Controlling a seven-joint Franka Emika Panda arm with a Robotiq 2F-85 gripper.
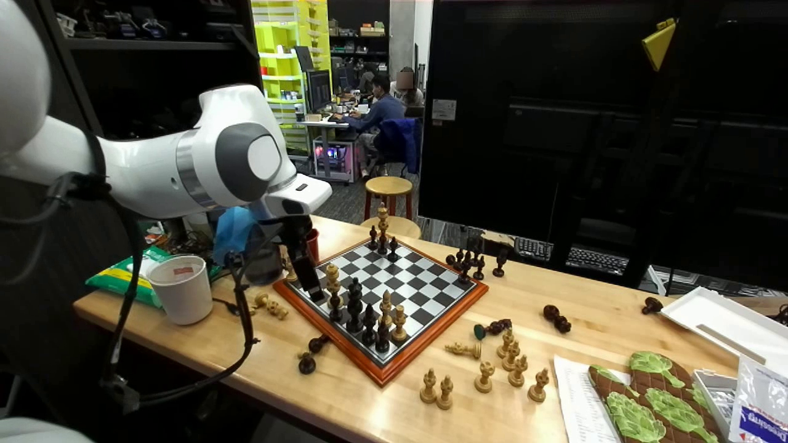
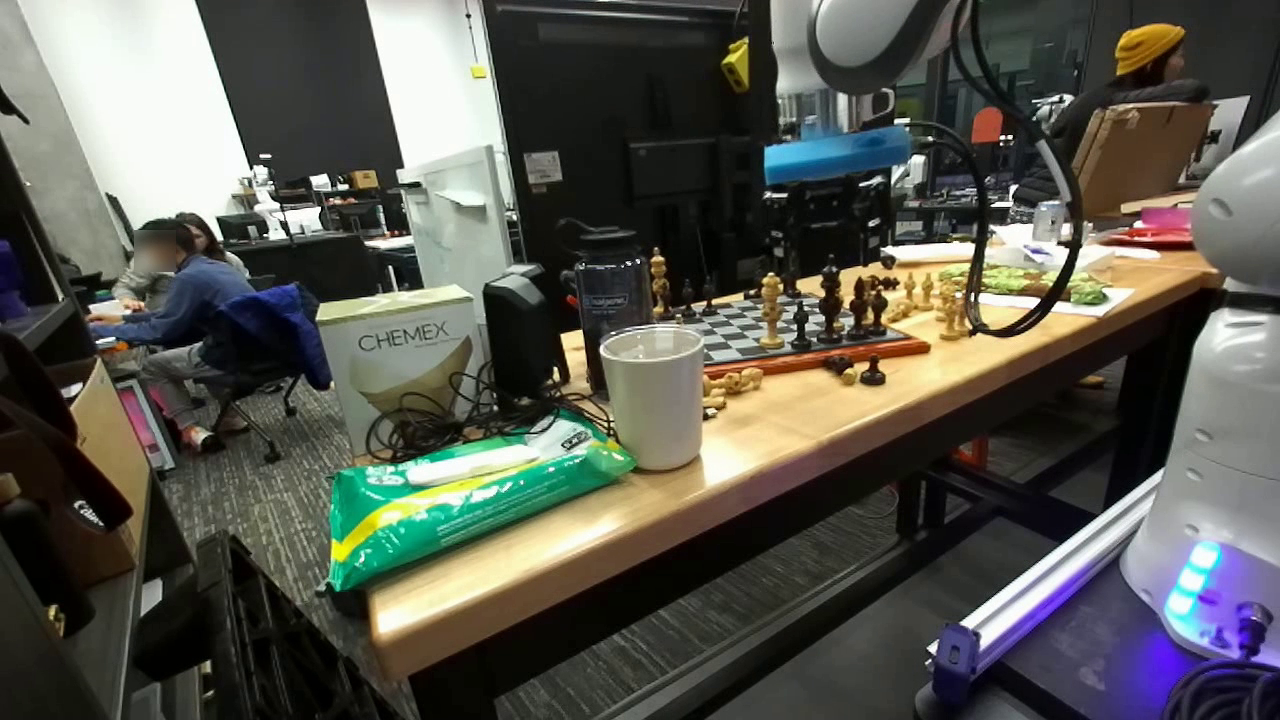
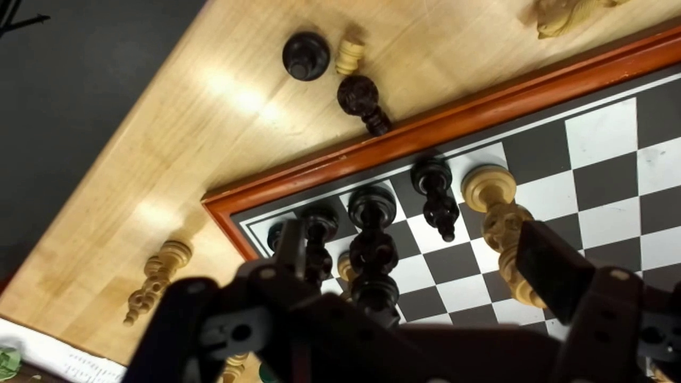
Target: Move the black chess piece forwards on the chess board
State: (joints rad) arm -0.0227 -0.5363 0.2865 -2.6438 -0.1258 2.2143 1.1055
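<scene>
The checkered chess board (image 1: 431, 331) with its reddish-brown border lies on the table; its border also shows in the wrist view (image 3: 457, 121). Several black pieces stand upright along one edge near a corner, including a tall one (image 3: 372, 205) and a small one (image 3: 436, 194). A tall tan piece (image 3: 500, 226) stands beside the small black one. My gripper (image 3: 414, 239) is open and empty above these pieces, its fingers spread wide. One finger overlaps the tan piece in view; contact cannot be told. An exterior view shows the gripper (image 1: 315, 294) over the board's near-left edge.
Loose tan (image 1: 483, 376) and black (image 1: 557, 319) pieces lie or stand around the board. A white cup (image 1: 181, 289), a green packet (image 2: 470, 510) and a dark bottle (image 2: 608, 270) stand at the table's end. A brown-green oven mitt (image 1: 668, 400) lies at the opposite end.
</scene>
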